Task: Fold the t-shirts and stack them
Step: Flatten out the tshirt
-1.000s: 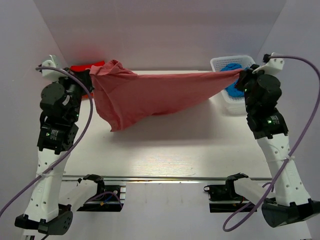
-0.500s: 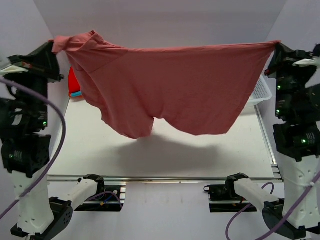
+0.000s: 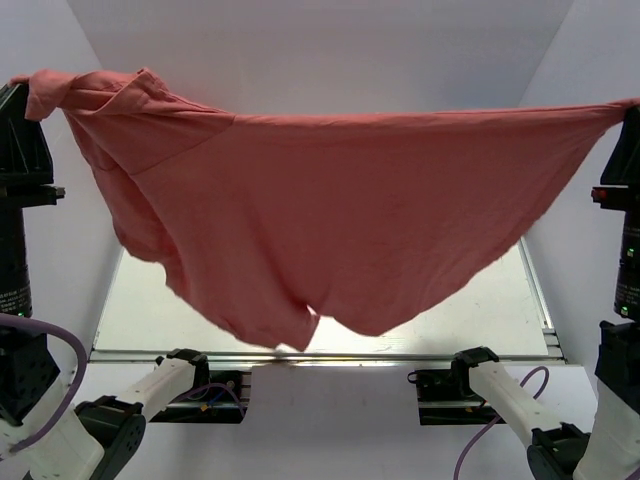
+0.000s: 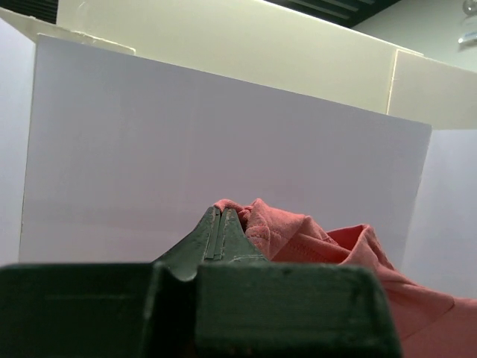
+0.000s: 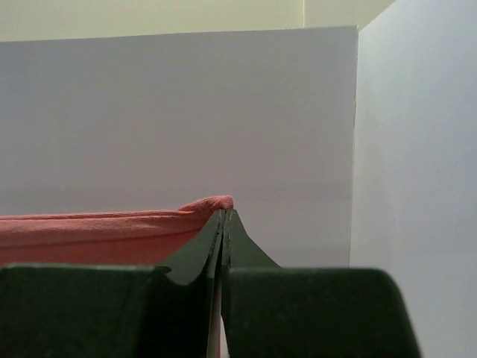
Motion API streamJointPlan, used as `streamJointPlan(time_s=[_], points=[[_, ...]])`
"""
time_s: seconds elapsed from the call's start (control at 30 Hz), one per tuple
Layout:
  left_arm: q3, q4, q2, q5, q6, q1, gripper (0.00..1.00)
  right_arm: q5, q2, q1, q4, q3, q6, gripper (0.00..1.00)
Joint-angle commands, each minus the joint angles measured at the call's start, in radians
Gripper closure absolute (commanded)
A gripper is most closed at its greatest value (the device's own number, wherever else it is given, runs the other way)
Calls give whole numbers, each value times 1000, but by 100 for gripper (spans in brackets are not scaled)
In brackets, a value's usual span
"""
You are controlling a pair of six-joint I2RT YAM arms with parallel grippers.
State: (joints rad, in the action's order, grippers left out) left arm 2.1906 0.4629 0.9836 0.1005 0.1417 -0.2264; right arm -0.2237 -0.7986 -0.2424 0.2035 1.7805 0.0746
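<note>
The dusty rose-red t-shirt (image 3: 330, 210) hangs stretched wide between both arms, high above the table, its lower edge drooping toward the near edge. My left gripper (image 3: 28, 92) is shut on its bunched left corner; that corner shows beside the shut jaws in the left wrist view (image 4: 298, 233). My right gripper (image 3: 632, 105) is shut on the taut right corner, seen in the right wrist view (image 5: 112, 231). The other shirts and the basket are hidden behind the cloth.
The white table (image 3: 500, 310) shows only along its near edge under the shirt. White walls (image 3: 330, 50) enclose the back and sides. A metal rail (image 3: 330, 355) runs along the table's near edge.
Both arms have risen and moved apart, lifting the shirt from the table and spreading it wide. The shirt now covers the basket and the pile at the back left.
</note>
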Motion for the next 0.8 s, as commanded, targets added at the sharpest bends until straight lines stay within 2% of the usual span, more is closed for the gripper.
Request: streamJointPlan(time_s=[0.0,0.1,0.2,0.23,0.43,0.53,0.57,0.77], points=[[21,-41,-10,-7,-39,4,100,-32,19,9,-49,19,51,100],[-6,-41,-10,-34,-59,4,100,-49,35,8,-47,10,62,100],[-112,-88,-29,-24,-68,4,100,-66,58,8,-65,-76,54,100],[-149,-104,-39,-24,-68,4,100,-87,59,9,-103,-152,45,100],[-497,-240,-48,4,-68,4,100,-228,4,8,-193,-384,-30,100],[-755,-355,-48,89,-56,4,100,-276,-63,9,-240,-513,-94,100],[-791,-371,-36,108,-45,4,100,-284,-79,9,-259,-585,-101,100],[-999,-504,90,143,-45,4,100,-348,-257,14,-300,-751,-168,100]])
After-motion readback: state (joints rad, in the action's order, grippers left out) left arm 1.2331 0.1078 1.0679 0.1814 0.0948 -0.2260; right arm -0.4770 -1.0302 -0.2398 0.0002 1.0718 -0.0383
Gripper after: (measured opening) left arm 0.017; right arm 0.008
